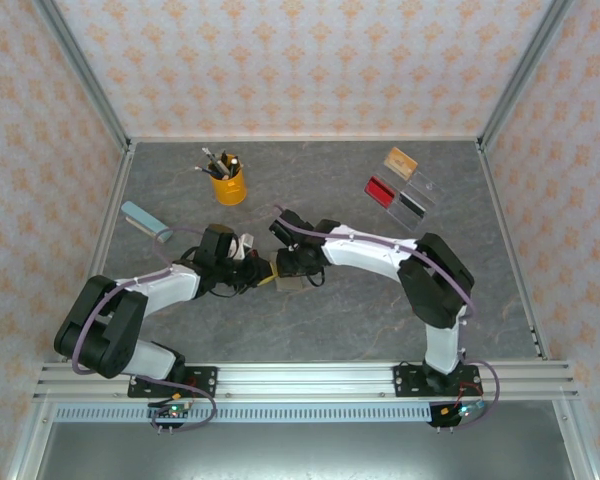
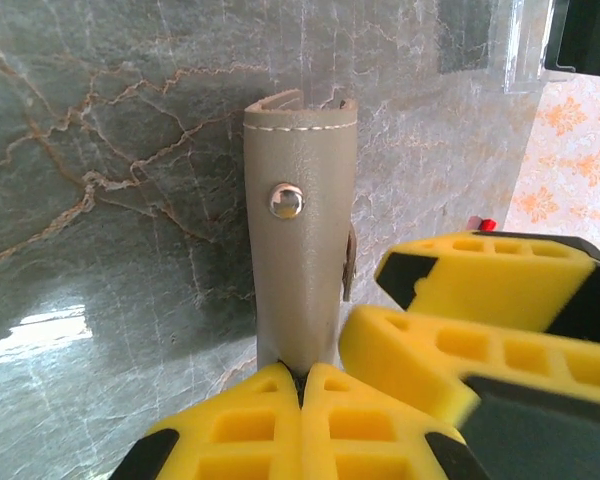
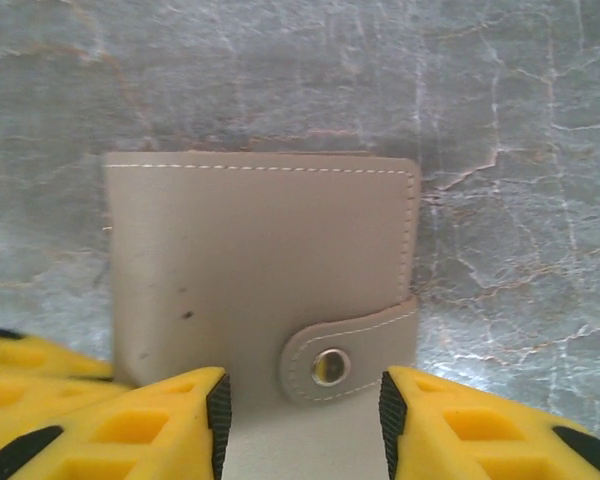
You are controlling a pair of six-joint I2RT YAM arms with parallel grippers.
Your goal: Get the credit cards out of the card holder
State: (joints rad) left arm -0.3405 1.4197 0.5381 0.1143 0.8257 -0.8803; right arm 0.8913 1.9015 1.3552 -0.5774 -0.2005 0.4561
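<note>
The card holder (image 2: 300, 250) (grey-olive, stitched, snapped shut) is pinched at one edge by the closed left hand (image 2: 300, 388) over the marbled worktop (image 1: 360, 320). The right hand (image 3: 300, 420) stands open just beside the snap tab. Beyond the right hand lie a red card (image 1: 381, 190), a tan card (image 1: 401, 160) and a clear tray (image 1: 427, 186) — beyond the left, a yellow cup (image 1: 228, 188) of pens (image 1: 220, 160).
</note>
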